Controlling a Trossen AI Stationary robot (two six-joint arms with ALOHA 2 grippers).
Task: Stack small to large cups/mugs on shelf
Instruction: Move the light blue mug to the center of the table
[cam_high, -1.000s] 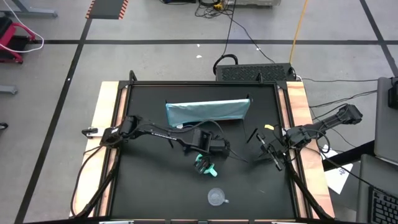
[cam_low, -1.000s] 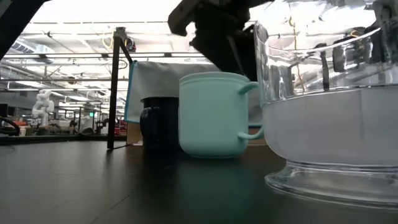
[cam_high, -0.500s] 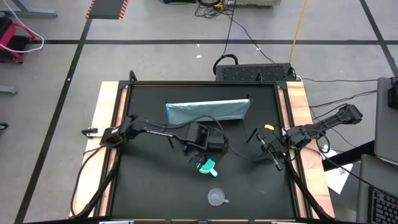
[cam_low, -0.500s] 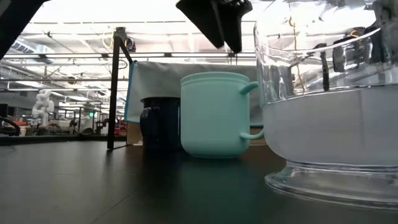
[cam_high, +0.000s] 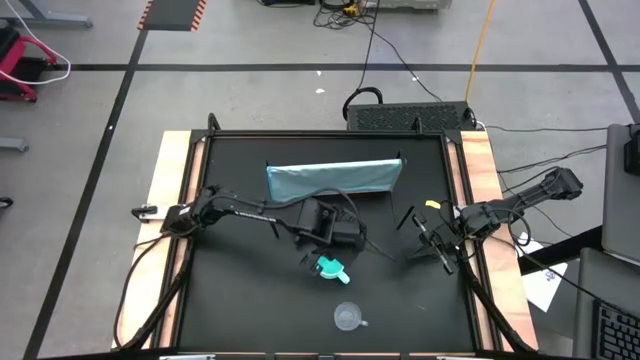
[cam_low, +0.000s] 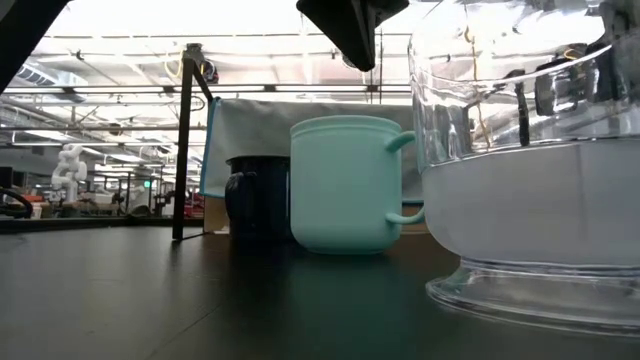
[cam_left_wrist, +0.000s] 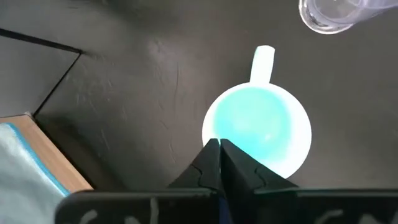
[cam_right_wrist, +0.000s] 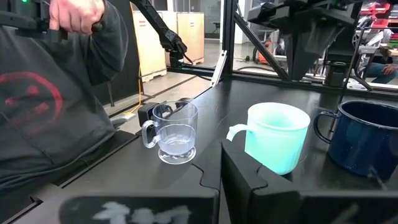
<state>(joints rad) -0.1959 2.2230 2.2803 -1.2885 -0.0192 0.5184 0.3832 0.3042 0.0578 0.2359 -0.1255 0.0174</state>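
left gripper (cam_left_wrist: 220, 144) hangs above the turquoise mug (cam_left_wrist: 258, 129), fingers pressed together (empty); right gripper (cam_high: 432, 243) waits, closed.

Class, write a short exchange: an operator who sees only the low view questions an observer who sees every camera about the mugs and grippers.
Operator: Is the turquoise mug gripped?
Observer: No. The left gripper is shut on nothing, just above its rim.
Operator: Where is the right gripper?
Observer: The right gripper is shut, low near the right edge of the table, apart from the turquoise mug.
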